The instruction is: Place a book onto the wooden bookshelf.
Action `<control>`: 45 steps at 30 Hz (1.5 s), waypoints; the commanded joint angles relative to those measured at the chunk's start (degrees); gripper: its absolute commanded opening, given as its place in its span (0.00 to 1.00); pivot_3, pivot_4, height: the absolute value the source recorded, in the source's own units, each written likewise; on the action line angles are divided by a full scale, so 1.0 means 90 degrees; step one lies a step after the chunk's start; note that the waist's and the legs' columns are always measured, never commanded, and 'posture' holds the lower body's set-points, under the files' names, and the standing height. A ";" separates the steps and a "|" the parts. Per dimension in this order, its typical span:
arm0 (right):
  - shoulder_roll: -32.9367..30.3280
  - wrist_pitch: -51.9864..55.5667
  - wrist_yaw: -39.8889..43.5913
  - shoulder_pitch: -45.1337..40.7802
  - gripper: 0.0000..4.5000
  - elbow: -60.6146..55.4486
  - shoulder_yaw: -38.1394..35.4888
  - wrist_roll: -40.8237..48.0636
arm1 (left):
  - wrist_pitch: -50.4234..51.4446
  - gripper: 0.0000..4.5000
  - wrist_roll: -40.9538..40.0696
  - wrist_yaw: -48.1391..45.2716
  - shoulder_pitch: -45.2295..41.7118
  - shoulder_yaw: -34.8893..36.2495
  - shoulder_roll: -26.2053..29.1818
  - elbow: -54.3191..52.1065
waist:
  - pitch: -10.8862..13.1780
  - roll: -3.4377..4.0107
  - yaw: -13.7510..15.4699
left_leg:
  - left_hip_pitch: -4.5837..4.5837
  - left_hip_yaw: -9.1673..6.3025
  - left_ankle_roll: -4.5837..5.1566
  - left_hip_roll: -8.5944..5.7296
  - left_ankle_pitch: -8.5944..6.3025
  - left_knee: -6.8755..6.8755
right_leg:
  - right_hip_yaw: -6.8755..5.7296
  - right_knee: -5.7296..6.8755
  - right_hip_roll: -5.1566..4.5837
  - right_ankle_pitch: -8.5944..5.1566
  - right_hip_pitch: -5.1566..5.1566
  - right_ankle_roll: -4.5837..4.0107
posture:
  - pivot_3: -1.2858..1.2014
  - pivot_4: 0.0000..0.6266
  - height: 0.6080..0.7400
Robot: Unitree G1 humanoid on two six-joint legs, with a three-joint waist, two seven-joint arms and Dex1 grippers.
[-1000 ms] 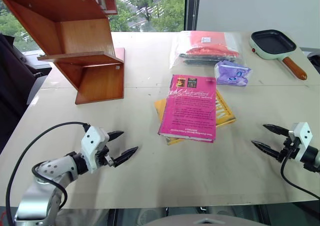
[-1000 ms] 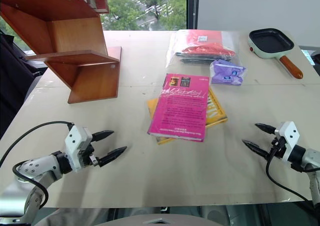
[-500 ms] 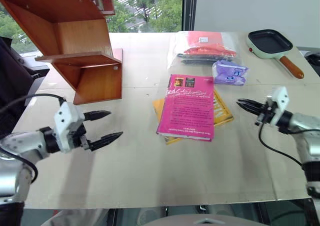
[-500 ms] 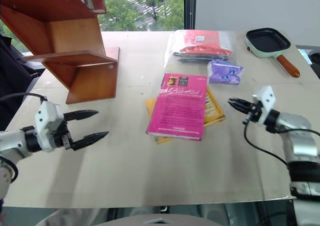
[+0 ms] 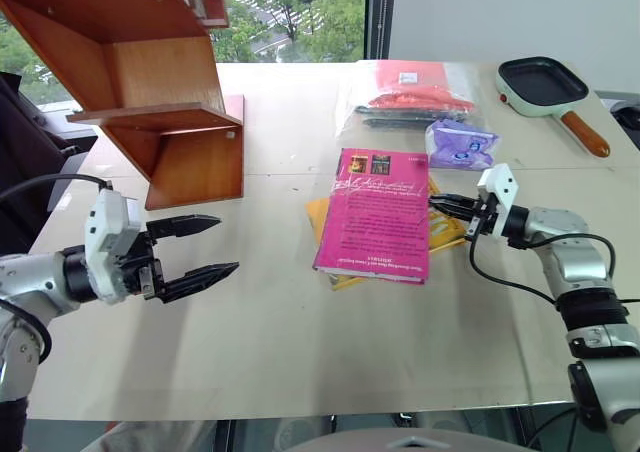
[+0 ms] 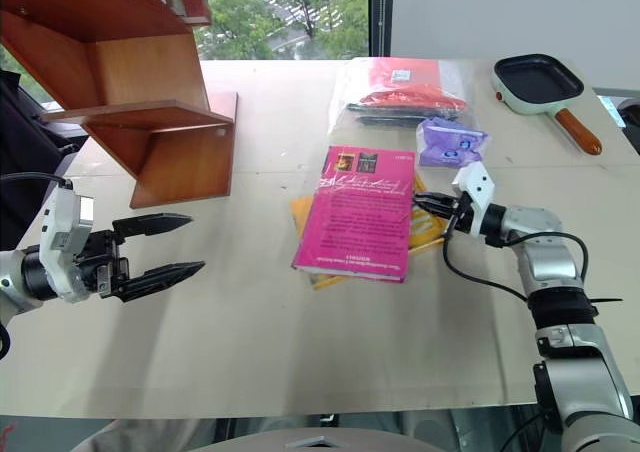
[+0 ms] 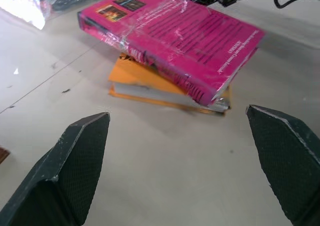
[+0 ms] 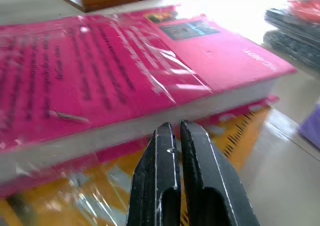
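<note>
Nothing shelved yet: the book [image 5: 376, 215] lies on the yellow book [image 5: 448, 228], just ahead of the right pincer [image 5: 437, 204], whose fingers are pressed together and empty at its page edge, while the left pincer [image 5: 198, 247] gapes wide, empty, below the bookshelf [image 5: 150, 82].

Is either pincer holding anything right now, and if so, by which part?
Nothing is held. The right pincer is shut and empty, tips pointed at the pink book page edge. The left pincer hangs open, apart from the book.
</note>
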 commanded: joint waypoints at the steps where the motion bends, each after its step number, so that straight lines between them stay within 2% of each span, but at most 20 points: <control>1: 0.0145 -0.0186 0.0133 -0.0190 0.01 -0.0089 0.0170 -0.0099 | 0.0084 1.00 -0.0130 -0.0056 0.0020 0.0209 0.0122 -0.0224 | 0.0000 0.0000 -0.0052 | 0.0000 -0.0001 0.0000 0.0000 0.0000 0.0000 | 0.0002 0.0001 0.0000 0.0000 0.0000 0.0000 | 0.52 0.24 1.00; 13: 0.0791 -0.0227 0.0117 -0.0354 0.01 -0.0178 0.0594 -0.0269 | 0.0194 1.00 -0.0037 -0.0130 0.0143 0.0206 0.0186 -0.0273 | 0.0001 0.0001 -0.0073 | 0.0002 0.0000 -0.0002 -0.0001 0.0001 0.0000 | 0.0017 0.0001 0.0000 0.0001 -0.0001 0.0000 | 0.52 0.24 1.00; 21: 0.0823 -0.0226 0.0068 -0.0326 0.01 -0.0250 0.0616 -0.0282 | 0.0171 1.00 -0.0042 -0.0056 0.0195 0.0171 0.0095 -0.0212 | 0.0001 0.0002 -0.0071 | 0.0002 0.0001 -0.0002 -0.0003 0.0001 0.0000 | 0.0020 0.0002 -0.0004 0.0001 -0.0002 0.0000 | 0.52 0.24 1.00; 24: 0.0537 -0.0274 0.0024 -0.0226 0.01 -0.0312 0.0404 -0.0269 | 0.0507 1.00 -0.0302 0.0342 0.0250 0.0133 -0.0229 -0.0217 | 0.0004 0.0008 -0.0065 | 0.0003 0.0000 -0.0003 -0.0003 0.0001 -0.0001 | 0.0019 0.0002 -0.0004 0.0001 -0.0002 0.0000 | 0.52 0.24 1.00; 28: -0.0137 -0.0188 0.0202 0.0120 0.01 -0.0853 0.0041 -0.0023 | 0.1357 1.00 -0.0181 0.1056 0.0510 -0.0354 -0.0412 -0.0217 | 0.0005 0.0007 -0.0033 | 0.0001 -0.0002 -0.0001 -0.0010 0.0000 -0.0001 | 0.0017 0.0001 -0.0034 0.0002 -0.0001 0.0002 | 0.52 0.24 1.00; 30: -0.0399 0.0026 0.0432 0.0390 0.01 -0.1362 -0.0236 0.0437 | 0.1804 1.00 -0.0419 0.1340 0.0414 -0.0502 -0.0550 -0.0178 | 0.0006 0.0006 -0.0032 | 0.0000 -0.0004 0.0000 -0.0014 -0.0001 -0.0002 | 0.0016 0.0001 -0.0036 0.0002 -0.0001 0.0003 | 0.52 0.24 1.00; 33: -0.1027 0.0585 0.0767 0.1011 0.01 -0.2353 -0.0616 0.1004 | 0.2594 1.00 -0.1088 0.1717 -0.0246 -0.0614 -0.1046 0.0344 | 0.0009 0.0007 0.0000 | 0.0000 -0.0013 0.0000 -0.0012 -0.0001 -0.0001 | 0.0008 0.0006 -0.0036 0.0002 0.0001 0.0003 | 0.52 0.24 1.00; 34: -0.1225 0.0789 0.0874 0.1217 0.13 -0.2668 -0.0736 0.1199 | 0.2844 1.00 -0.1295 0.1786 -0.0510 -0.0640 -0.1185 0.0583 | 0.0009 0.0007 -0.0001 | 0.0001 -0.0022 0.0000 -0.0011 0.0000 0.0000 | -0.0003 0.0008 -0.0036 0.0002 0.0005 0.0003 | 0.52 0.24 1.00; 35: -0.1393 0.1003 0.0927 0.1395 0.17 -0.2952 -0.0834 0.1391 | 0.3058 1.00 -0.1454 0.1806 -0.0746 -0.0665 -0.1276 0.0814 | 0.0009 0.0005 0.0016 | 0.0002 -0.0023 0.0000 -0.0011 0.0000 0.0001 | -0.0004 0.0011 -0.0035 0.0002 0.0005 0.0003 | 0.52 0.24 1.00; 36: -0.1499 0.1167 0.0936 0.1512 0.25 -0.3158 -0.0894 0.1522 | 0.3207 1.00 -0.1557 0.1815 -0.0908 -0.0677 -0.1321 0.0978 | 0.0010 0.0005 0.0017 | 0.0003 -0.0027 0.0001 -0.0011 0.0000 0.0002 | -0.0009 0.0012 -0.0034 0.0002 0.0008 0.0003 | 0.52 0.24 1.00; 38: -0.1756 0.1485 0.0931 0.1923 0.49 -0.3664 -0.1158 0.1870 | 0.3897 1.00 -0.2130 0.1837 -0.1593 -0.0592 -0.1524 0.1716 | 0.0010 -0.0006 0.0005 | 0.0004 -0.0029 0.0001 -0.0011 0.0000 0.0007 | -0.0013 0.0019 -0.0029 0.0002 0.0009 0.0002 | 0.52 0.24 1.00; 39: -0.1874 0.1666 0.0930 0.2167 0.57 -0.3956 -0.1334 0.2090 | 0.4265 1.00 -0.2253 0.1735 -0.1972 -0.0708 -0.1542 0.2174 | 0.0011 -0.0005 0.0035 | 0.0005 -0.0031 0.0000 -0.0011 0.0001 0.0010 | -0.0019 0.0021 -0.0018 0.0002 0.0009 0.0003 | 0.52 0.24 1.00; 40: -0.1970 0.1835 0.0921 0.2387 0.71 -0.4237 -0.1495 0.2304 | 0.4537 1.00 -0.2222 0.1558 -0.2274 -0.0933 -0.1504 0.2535 | 0.0011 -0.0018 0.0036 | 0.0006 -0.0032 0.0002 -0.0020 0.0002 0.0013 | -0.0029 0.0032 -0.0004 0.0001 0.0011 0.0004 | 0.52 0.24 1.00; 41: -0.2025 0.1988 0.0873 0.2547 0.78 -0.4487 -0.1605 0.2481 | 0.4742 1.00 -0.2125 0.1423 -0.2534 -0.1142 -0.1463 0.2868 | 0.0009 -0.0023 0.0048 | 0.0007 -0.0033 0.0002 -0.0016 0.0002 0.0019 | -0.0030 0.0032 0.0004 0.0002 0.0011 0.0004 | 0.52 0.24 1.00; 42: -0.2056 0.2132 0.0801 0.2692 0.92 -0.4731 -0.1710 0.2656 | 0.4896 1.00 -0.1986 0.1274 -0.2791 -0.1371 -0.1424 0.3185 | 0.0009 -0.0024 0.0029 | 0.0007 -0.0034 0.0002 -0.0018 0.0002 0.0020 | -0.0033 0.0035 0.0006 0.0001 0.0016 0.0004 | 0.52 0.24 1.00; 43: -0.2079 0.2236 0.0744 0.2815 0.99 -0.4942 -0.1791 0.2799 | 0.5006 1.00 -0.1861 0.1165 -0.3041 -0.1560 -0.1413 0.3499 | 0.0009 -0.0024 0.0005 | 0.0010 -0.0030 0.0001 -0.0017 0.0002 0.0020 | -0.0025 0.0033 0.0009 0.0002 0.0015 0.0004 | 0.52 0.24 1.00; 45: -0.2086 0.2377 0.0654 0.3035 0.99 -0.5281 -0.1948 0.3026 | 0.5147 1.00 -0.1604 0.0891 -0.3521 -0.1956 -0.1391 0.4113 | 0.0011 -0.0032 -0.0003 | 0.0011 -0.0026 0.0002 -0.0022 0.0002 0.0020 | -0.0021 0.0034 0.0006 0.0001 0.0015 0.0005 | 0.52 0.24 1.00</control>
